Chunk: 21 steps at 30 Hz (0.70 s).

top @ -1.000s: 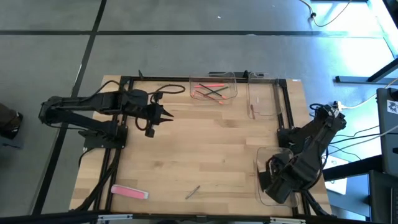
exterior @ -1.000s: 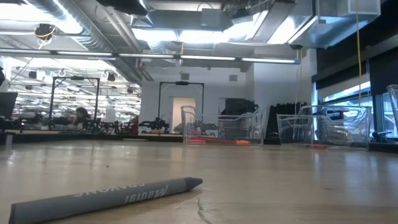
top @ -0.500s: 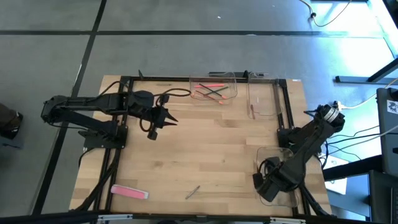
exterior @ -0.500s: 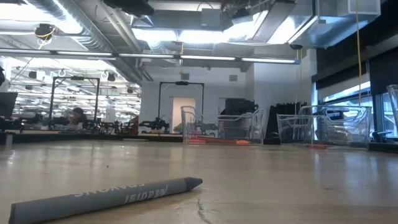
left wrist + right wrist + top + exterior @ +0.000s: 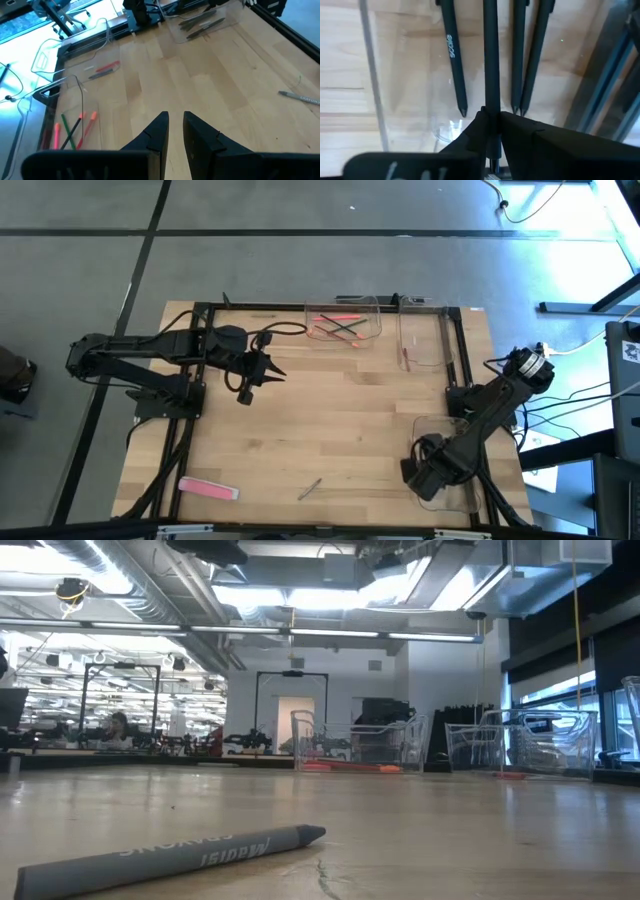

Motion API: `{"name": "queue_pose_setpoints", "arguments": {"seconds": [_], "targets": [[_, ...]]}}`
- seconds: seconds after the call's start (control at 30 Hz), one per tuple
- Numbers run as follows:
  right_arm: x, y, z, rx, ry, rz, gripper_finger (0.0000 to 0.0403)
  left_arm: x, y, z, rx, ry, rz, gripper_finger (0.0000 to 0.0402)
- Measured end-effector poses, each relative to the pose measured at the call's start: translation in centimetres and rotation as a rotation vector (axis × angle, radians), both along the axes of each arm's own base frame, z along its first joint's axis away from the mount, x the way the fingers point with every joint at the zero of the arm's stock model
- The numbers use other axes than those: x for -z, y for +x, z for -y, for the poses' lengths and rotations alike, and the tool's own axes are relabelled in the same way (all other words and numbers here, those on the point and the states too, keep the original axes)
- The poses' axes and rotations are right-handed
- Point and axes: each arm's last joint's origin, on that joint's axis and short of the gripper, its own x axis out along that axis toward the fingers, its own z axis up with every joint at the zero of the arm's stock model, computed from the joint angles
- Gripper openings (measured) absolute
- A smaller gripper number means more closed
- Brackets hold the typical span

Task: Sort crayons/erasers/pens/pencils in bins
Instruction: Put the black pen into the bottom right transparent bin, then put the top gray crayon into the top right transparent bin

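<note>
A light wooden table [image 5: 330,420] framed by black metal bars holds three clear rectangular plastic bins. The right gripper [image 5: 491,122] hangs over the clear bin at the table's near right corner [image 5: 445,470], its two dark fingers pinched shut on a slim black pen [image 5: 491,55]. Three more black pens [image 5: 454,60] lie on that bin's floor just beyond the held one.

The left gripper [image 5: 262,368] hovers above bare wood at the table's far left side, well apart from every bin, its fingers [image 5: 156,132] nearly together with a thin gap between them and holding nothing.

Along the table's far edge, one clear bin [image 5: 345,325] contains thin pink, orange and green sticks, and the clear bin beside it [image 5: 425,340], nearer the right edge, holds a small reddish stick.

A flat pink rectangular eraser [image 5: 208,489] lies at the table's near left corner. A grey crayon [image 5: 170,856] lies on the wood near the front edge, between the eraser and the right gripper's bin.
</note>
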Motion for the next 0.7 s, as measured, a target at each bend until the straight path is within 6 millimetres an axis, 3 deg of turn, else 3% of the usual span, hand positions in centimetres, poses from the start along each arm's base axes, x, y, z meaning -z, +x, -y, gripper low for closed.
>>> {"name": "queue_pose_setpoints", "arguments": {"seconds": [0.3, 0.47, 0.7], "targets": [[0.0, 0.2, 0.2, -0.012, -0.012, 0.008, 0.011, 0.0, 0.0, 0.0, -0.003, 0.0, -0.001, 0.0049], [0.0, 0.1, 0.3, -0.003, -0.019, 0.008, 0.0123, 0.1, 0.0, 0.0, -0.013, -0.002, -0.008, 0.0049], [-1.4, 0.2, 0.3, -0.01, -0.059, -0.013, 0.0124, 0.3, -0.3, -1.2, -0.242, -0.013, -0.037, 0.0049]]}}
